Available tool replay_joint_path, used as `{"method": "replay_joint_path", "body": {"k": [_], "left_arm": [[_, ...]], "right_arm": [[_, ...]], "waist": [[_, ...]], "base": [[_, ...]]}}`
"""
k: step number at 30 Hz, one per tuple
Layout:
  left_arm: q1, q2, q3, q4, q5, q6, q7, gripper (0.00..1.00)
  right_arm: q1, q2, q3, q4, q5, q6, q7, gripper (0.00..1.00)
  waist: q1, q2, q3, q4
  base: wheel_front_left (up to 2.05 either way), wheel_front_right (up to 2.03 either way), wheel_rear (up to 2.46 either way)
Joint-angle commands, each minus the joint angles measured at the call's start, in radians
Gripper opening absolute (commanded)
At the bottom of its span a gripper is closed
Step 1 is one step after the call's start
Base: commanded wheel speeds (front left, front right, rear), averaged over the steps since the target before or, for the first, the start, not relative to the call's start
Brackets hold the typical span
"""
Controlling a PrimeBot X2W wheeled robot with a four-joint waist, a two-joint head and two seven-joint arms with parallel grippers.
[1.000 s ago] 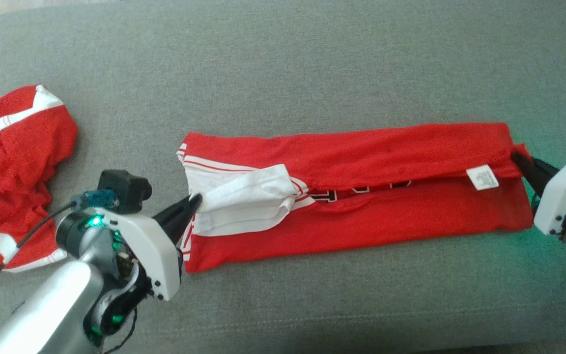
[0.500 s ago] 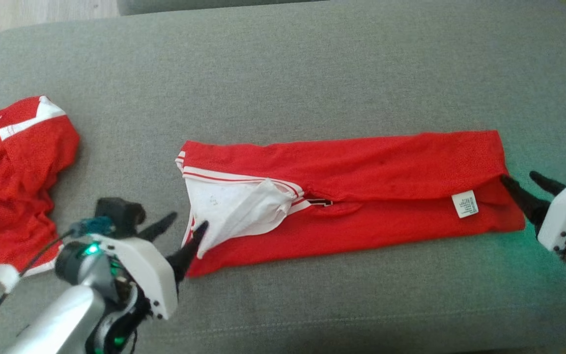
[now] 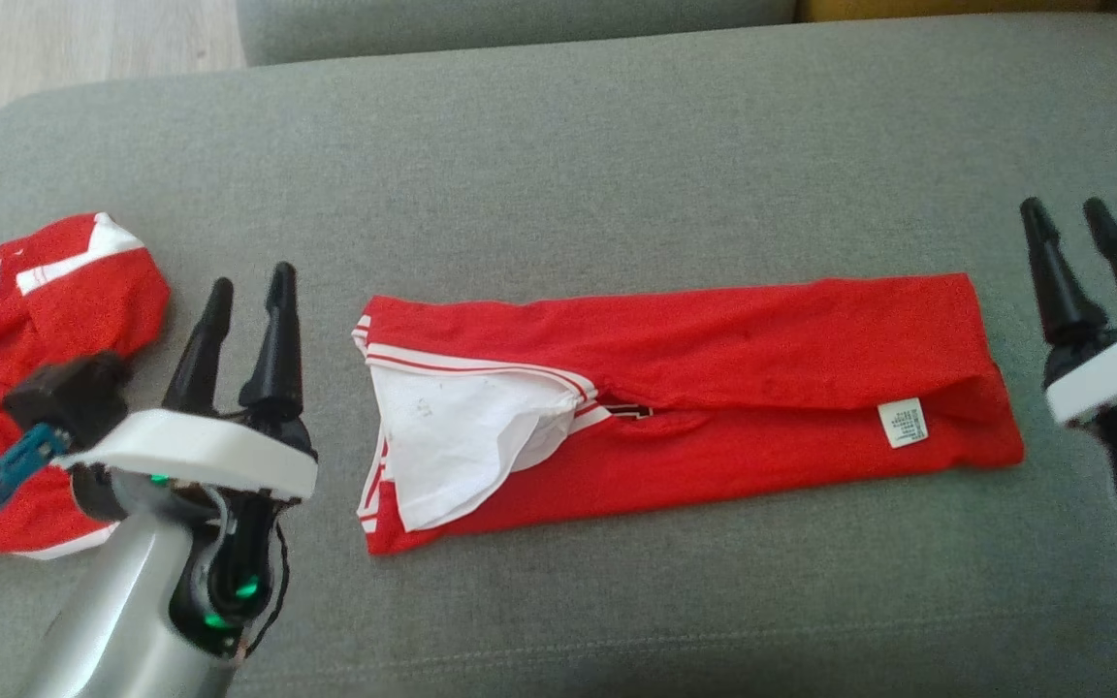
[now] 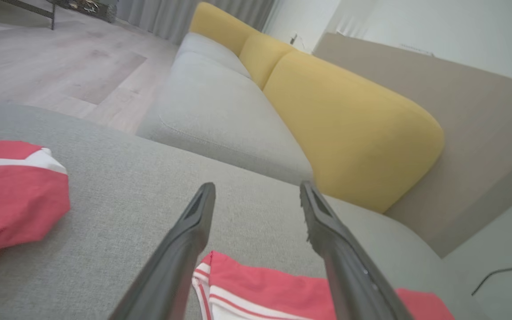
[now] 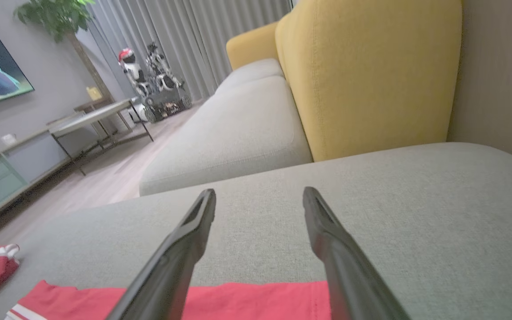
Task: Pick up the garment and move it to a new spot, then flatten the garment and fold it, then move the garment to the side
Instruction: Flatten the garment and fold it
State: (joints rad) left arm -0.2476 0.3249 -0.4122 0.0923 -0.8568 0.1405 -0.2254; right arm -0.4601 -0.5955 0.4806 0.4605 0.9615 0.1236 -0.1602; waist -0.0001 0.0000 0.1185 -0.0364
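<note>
The garment (image 3: 714, 388) is a red jersey with white trim, folded lengthwise into a long strip flat on the grey cushion (image 3: 568, 174); a white inner panel shows at its left end and a small label near its right end. My left gripper (image 3: 251, 276) stands open just off the strip's left end, touching nothing. Off the right end, my right gripper (image 3: 1063, 206) is open and empty too. The left wrist view has the left gripper (image 4: 258, 186) above the garment's striped corner (image 4: 260, 289). The right gripper (image 5: 259, 192) hovers over the garment's red edge (image 5: 247, 302).
A second red and white jersey (image 3: 35, 368) lies crumpled at the cushion's left edge, close to my left arm, also seen as a red heap (image 4: 11, 195). Yellow back cushions (image 4: 349, 120) and another grey seat (image 5: 238, 129) lie beyond. Wooden floor (image 3: 83, 39) is at the far left.
Both grippers have opened, let go of the garment's ends and lifted clear, fingers now pointing away. The released fold has settled flat. The head camera has tilted, shifting the whole picture.
</note>
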Motion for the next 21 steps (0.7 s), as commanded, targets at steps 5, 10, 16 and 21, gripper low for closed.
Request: {"method": "replay_joint_path", "body": {"k": [5, 10, 16, 21], "left_arm": [[-0.003, -0.100, 0.141, 0.003, 0.071, -0.048, -0.035, 1.00], [0.051, -0.204, 0.228, 0.025, 0.198, -0.122, -0.036, 1.00], [0.101, -0.260, 0.271, 0.054, 0.338, -0.192, -0.036, 1.00], [0.120, -0.272, 0.297, 0.068, 0.369, -0.216, -0.036, 1.00]], "right_arm": [[0.083, 0.089, -0.100, -0.067, -0.116, 0.007, -0.084, 1.00], [0.150, 0.174, -0.166, -0.115, -0.237, 0.007, -0.098, 1.00], [0.220, 0.255, -0.220, -0.137, -0.375, 0.007, -0.101, 1.00], [0.242, 0.288, -0.238, -0.141, -0.417, 0.007, -0.101, 1.00]], "waist": [[0.0001, 0.0000, -0.014, 0.001], [0.0001, 0.0000, -0.024, 0.003], [0.0001, 0.0000, -0.028, 0.002], [0.0001, 0.0000, -0.030, -0.001]], "base": [[0.00, 0.00, 0.00], [0.00, 0.00, 0.00], [0.00, 0.00, 0.00], [0.00, 0.00, 0.00]]}}
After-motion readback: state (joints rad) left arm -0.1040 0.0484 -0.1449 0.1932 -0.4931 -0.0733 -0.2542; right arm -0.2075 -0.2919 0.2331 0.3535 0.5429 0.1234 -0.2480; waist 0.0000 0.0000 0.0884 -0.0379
